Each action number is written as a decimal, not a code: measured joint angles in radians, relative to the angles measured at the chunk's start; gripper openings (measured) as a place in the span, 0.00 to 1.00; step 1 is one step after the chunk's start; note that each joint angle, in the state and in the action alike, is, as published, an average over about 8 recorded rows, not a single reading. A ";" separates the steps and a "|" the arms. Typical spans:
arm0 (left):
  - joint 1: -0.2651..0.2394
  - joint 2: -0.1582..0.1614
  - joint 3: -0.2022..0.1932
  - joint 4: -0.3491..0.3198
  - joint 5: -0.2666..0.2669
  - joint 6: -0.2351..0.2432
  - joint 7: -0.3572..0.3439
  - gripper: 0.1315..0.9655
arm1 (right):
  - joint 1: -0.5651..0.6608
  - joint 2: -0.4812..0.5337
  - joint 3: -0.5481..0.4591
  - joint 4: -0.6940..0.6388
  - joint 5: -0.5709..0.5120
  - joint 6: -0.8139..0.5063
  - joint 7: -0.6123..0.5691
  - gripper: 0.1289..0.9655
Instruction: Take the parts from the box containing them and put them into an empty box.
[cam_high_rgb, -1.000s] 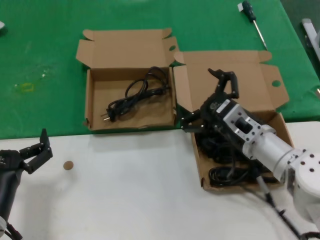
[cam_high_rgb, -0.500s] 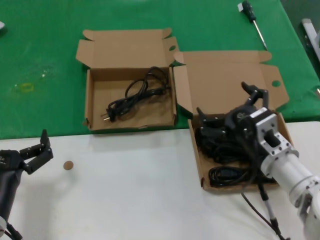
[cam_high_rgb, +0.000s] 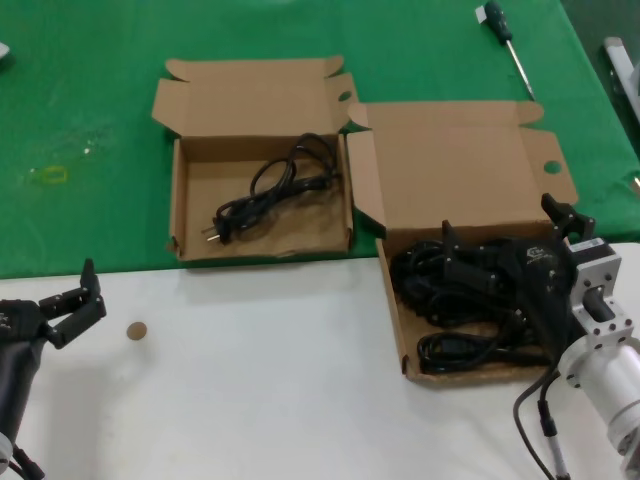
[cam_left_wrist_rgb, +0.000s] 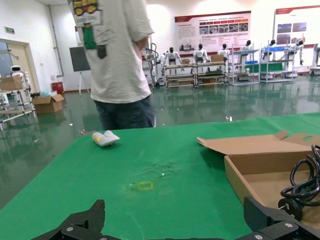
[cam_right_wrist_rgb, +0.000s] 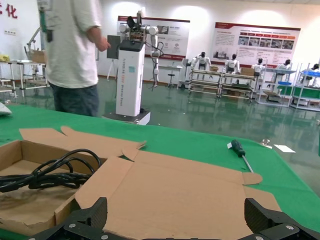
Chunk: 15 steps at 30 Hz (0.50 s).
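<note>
Two open brown cardboard boxes lie side by side. The right, larger-looking box (cam_high_rgb: 400, 330) holds a heap of black power cords (cam_high_rgb: 450, 290); its raised lid (cam_right_wrist_rgb: 175, 195) has a round hole in the ear flap. The left, smaller-looking box (cam_high_rgb: 185, 200) holds one looped black cord (cam_high_rgb: 270, 195), which also shows in both wrist views (cam_left_wrist_rgb: 302, 185) (cam_right_wrist_rgb: 50, 175). My right gripper (cam_high_rgb: 503, 222) is open low over the cord heap, nothing between its fingers (cam_right_wrist_rgb: 175, 220). My left gripper (cam_high_rgb: 75, 300) rests open at the table's near left corner, facing the green mat (cam_left_wrist_rgb: 175, 220).
A black-handled screwdriver (cam_high_rgb: 505, 40) lies on the green mat at the back right. A small brown disc (cam_high_rgb: 137, 330) sits on the white table near my left gripper. A person (cam_left_wrist_rgb: 120, 65) stands beyond the table's far side, and a white object (cam_left_wrist_rgb: 105, 138) lies there.
My right gripper, open throughout, has swung from the boxes' shared edge toward the right and nearer me, over the cord heap. The left arm and the single cord have not moved.
</note>
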 joint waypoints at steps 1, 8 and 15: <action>0.000 0.000 0.000 0.000 0.000 0.000 0.000 1.00 | -0.002 0.000 0.001 0.002 0.001 0.002 0.002 1.00; 0.000 0.000 0.000 0.000 0.000 0.000 0.000 1.00 | -0.004 0.000 0.002 0.003 0.002 0.004 0.004 1.00; 0.000 0.000 0.000 0.000 0.000 0.000 0.000 1.00 | -0.004 0.000 0.002 0.003 0.002 0.004 0.004 1.00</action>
